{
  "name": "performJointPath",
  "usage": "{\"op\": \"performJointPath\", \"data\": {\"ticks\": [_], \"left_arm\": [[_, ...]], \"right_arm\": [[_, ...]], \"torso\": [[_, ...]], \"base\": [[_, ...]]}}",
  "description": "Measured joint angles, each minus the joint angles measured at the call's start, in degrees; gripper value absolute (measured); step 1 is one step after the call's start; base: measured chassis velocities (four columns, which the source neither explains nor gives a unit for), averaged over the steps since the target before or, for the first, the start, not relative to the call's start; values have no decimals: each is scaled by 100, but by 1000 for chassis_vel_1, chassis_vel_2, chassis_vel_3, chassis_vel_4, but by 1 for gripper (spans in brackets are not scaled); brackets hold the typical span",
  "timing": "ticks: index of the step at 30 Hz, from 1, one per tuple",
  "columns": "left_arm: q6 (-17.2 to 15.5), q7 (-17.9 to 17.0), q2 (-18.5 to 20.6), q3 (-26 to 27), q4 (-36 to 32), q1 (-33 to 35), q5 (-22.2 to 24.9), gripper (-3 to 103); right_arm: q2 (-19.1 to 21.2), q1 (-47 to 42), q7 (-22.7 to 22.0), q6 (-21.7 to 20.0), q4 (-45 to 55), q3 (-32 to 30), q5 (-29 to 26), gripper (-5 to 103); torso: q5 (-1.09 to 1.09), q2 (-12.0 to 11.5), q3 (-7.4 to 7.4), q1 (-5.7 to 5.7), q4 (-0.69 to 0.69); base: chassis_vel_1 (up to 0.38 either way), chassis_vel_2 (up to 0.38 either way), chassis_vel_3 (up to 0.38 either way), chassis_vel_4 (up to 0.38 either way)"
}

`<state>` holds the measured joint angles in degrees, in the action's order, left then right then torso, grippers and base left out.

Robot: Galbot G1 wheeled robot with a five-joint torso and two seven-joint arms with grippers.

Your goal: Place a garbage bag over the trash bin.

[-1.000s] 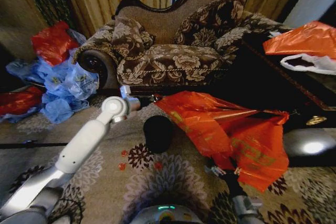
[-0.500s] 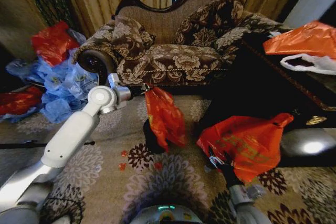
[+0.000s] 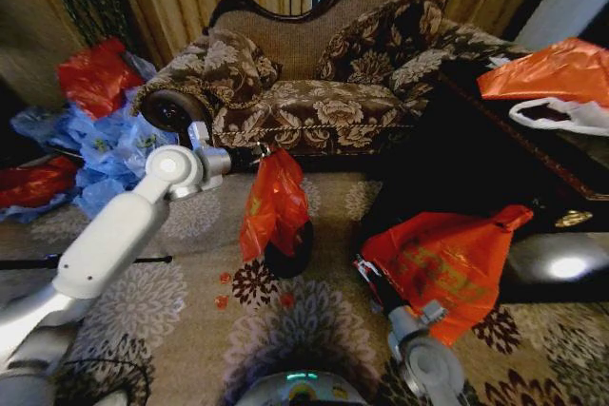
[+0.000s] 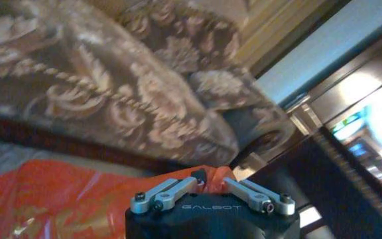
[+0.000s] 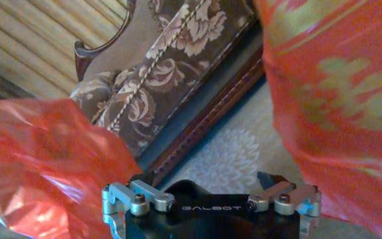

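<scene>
The left gripper (image 3: 255, 152), held out in front of the sofa (image 3: 314, 106), is pinched closed on the top edge of the garbage bag (image 3: 274, 204) — in the left wrist view its fingers (image 4: 198, 180) meet on a fold of orange plastic. The bag hangs down from that grip as a narrow, crumpled drape, and its lower end lies against the near side of the trash bin (image 3: 293, 256). The black bin stands on the patterned carpet (image 3: 190, 311) directly beneath the bag, partly covered by it. Lower on the robot's right, the right gripper (image 3: 366, 273) sits against a bigger orange bundle (image 3: 447, 263) with yellowish print; it is open and not gripping anything. Judging by this, the task is only begun — the bag is lifted and roughly over the bin, but it is not spread open, and its mouth is not yet around the rim
</scene>
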<state>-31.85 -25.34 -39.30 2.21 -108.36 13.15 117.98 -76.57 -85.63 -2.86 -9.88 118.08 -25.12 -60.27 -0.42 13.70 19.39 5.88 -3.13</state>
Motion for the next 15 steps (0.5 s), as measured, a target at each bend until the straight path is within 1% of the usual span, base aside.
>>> {"op": "performJointPath", "data": {"ticks": [1,3,4,5,6,9,11,12,13,14,15], "left_arm": [[32,238,259,-106,-13,-204,108,0],[79,557,595,-276,-30,-505,191,0],[79,557,595,-276,-30,-505,191,0],[104,726,791,-384,-37,-714,272,0],[104,726,791,-384,-37,-714,272,0],[148,950,1166,-647,-98,-1238,445,0],[166,986,1230,-699,-122,-1318,451,0],[219,1086,1386,-832,-197,-1523,470,0],[246,1111,1478,-930,-254,-1674,512,0],[246,1111,1478,-930,-254,-1674,512,0],[273,1099,1541,-1036,-305,-1843,583,0]], "right_arm": [[-40,147,6,0,-104,51,-116,100],[-70,343,14,-5,-225,118,-308,100],[-70,343,14,-5,-225,118,-308,100],[-84,505,49,-6,-328,178,-392,100],[-84,505,49,-6,-328,178,-392,100],[-168,998,106,-3,-612,326,-555,100],[-186,1065,105,-6,-627,351,-621,100],[-221,1194,96,-29,-627,437,-841,100],[-246,1245,94,-46,-607,507,-974,100],[-246,1245,94,-46,-607,507,-974,100],[-274,1285,93,-72,-552,615,-1134,100]], "torso": [[0,0,0,0,0],[2,0,0,0,1],[2,0,0,0,1],[1,0,0,0,1],[1,0,0,0,1],[2,0,0,0,1],[1,0,0,0,1],[0,0,0,0,1],[1,0,0,0,2],[1,0,0,0,2],[0,0,0,0,2]], "base": [[0,0,0,0],[0,0,0,0],[0,0,0,0],[0,0,0,0],[0,0,0,0],[0,0,0,0],[0,0,0,0],[0,0,0,0],[0,0,0,0],[0,0,0,0],[0,0,0,0]]}}
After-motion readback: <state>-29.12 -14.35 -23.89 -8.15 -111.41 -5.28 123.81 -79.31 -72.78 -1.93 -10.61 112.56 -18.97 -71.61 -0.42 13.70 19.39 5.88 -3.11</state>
